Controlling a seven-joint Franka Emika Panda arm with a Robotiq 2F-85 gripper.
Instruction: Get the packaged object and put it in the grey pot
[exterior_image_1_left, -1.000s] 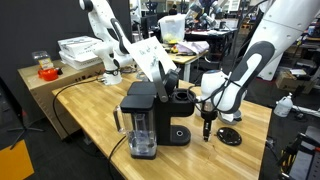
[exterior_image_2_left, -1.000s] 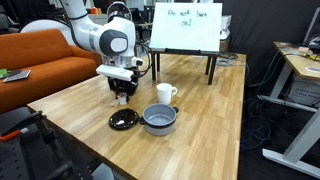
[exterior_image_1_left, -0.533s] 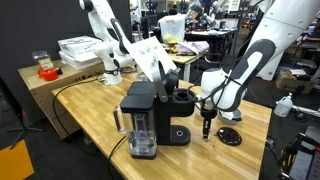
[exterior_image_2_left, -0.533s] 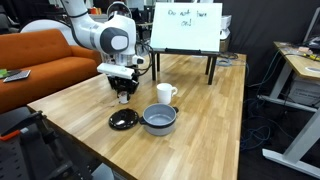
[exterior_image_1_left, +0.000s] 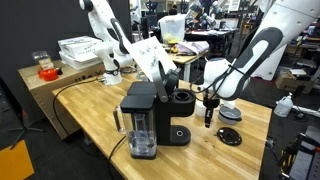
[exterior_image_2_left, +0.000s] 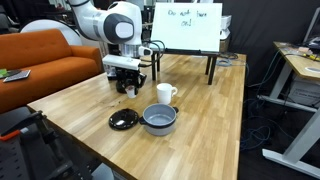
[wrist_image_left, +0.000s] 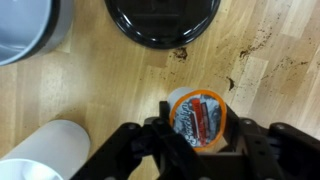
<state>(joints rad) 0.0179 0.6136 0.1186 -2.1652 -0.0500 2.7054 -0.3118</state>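
Note:
My gripper (wrist_image_left: 198, 128) is shut on the packaged object (wrist_image_left: 198, 117), a small pale capsule with an orange-rimmed printed foil lid, and holds it above the wooden table. The gripper also shows in both exterior views (exterior_image_1_left: 208, 120) (exterior_image_2_left: 128, 88); the capsule is visible, small and white, in the second. The grey pot (exterior_image_2_left: 159, 120) stands near the table's front, next to the flat black disc (exterior_image_2_left: 123, 119). In the wrist view the pot (wrist_image_left: 22, 30) is at the top left and the disc (wrist_image_left: 163, 20) at the top middle.
A white cup (exterior_image_2_left: 164, 94) stands just behind the pot, and in the wrist view (wrist_image_left: 45, 155) it is at the lower left. A black coffee machine (exterior_image_1_left: 150, 115) stands on the table. A whiteboard sign (exterior_image_2_left: 185, 27) stands at the far end.
The arm has lifted and swung a little sideways with the capsule in the gripper, away from the table surface. The pot, disc and cup have not moved.

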